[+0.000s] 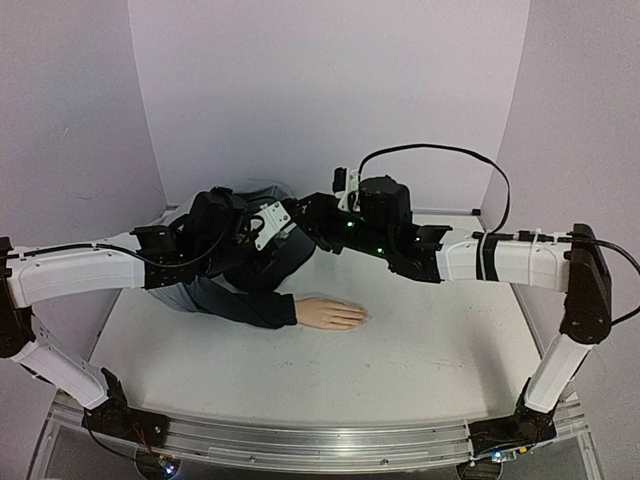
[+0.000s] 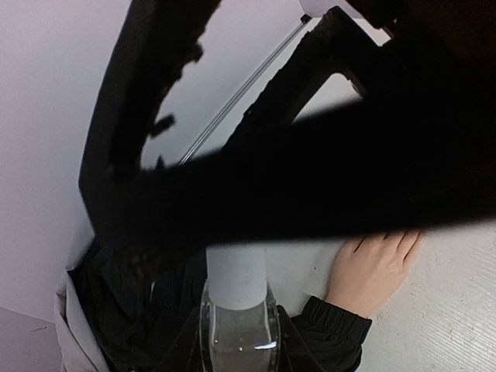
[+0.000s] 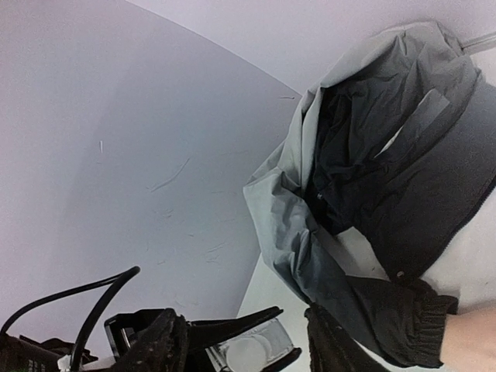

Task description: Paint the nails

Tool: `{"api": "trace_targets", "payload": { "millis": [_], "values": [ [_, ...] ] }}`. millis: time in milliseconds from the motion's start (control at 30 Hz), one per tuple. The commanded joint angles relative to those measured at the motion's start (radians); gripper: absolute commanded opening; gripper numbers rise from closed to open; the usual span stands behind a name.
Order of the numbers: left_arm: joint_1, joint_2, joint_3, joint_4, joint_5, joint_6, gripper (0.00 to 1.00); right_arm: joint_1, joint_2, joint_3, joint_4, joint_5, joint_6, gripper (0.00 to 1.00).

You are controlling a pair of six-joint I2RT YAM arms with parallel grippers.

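Nails (image 1: 361,317): at the fingertips of the mannequin hand (image 1: 330,313), which lies palm down on the tabletop (image 1: 420,370) just left of centre in the overhead view, fingers pointing to the right of the frame; the nails themselves are too small to make out

Sleeve (image 1: 250,305): dark, with a ribbed cuff at the wrist; it runs up and left from the hand into the bunched navy-and-grey jacket (image 1: 262,262)

Left end effector (image 1: 268,226): raised above the jacket, up and left of the hand and well apart from it; clamped on the bottle, with dark bars against both sides of its clear body in the right wrist view

Bottle (image 2: 236,277): small, with a white cap over a clear glass body, at the bottom centre of the left wrist view; the cap points towards the other arm

Right end effector (image 1: 306,214): meets the left one over the jacket; its fingers (image 3: 159,345) stand apart, one on each side of the bottle cap, with a gap visible on both sides

Hand in the left wrist view: lower right of the frame, fingertips hidden behind the dark shape of the other arm
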Motion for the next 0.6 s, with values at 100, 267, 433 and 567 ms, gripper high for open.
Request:
{"api": "trace_targets", "payload": {
  "millis": [100, 267, 433, 567],
  "values": [
    [-0.006, -0.003, 0.025, 0.064, -0.010, -0.016, 0.00, 0.026, 0.038, 0.071, 0.065, -0.011, 0.015, 0.30],
    [-0.007, -0.006, 0.026, 0.063, 0.011, -0.052, 0.00, 0.027, 0.032, 0.054, 0.067, 0.000, 0.014, 0.08],
    [-0.007, -0.037, 0.016, 0.063, 0.210, -0.126, 0.00, 0.025, -0.014, 0.003, 0.070, 0.018, -0.033, 0.00],
    [-0.007, -0.064, 0.010, 0.063, 0.658, -0.192, 0.00, 0.022, -0.090, -0.058, 0.070, -0.031, -0.196, 0.00]
  ]
}}
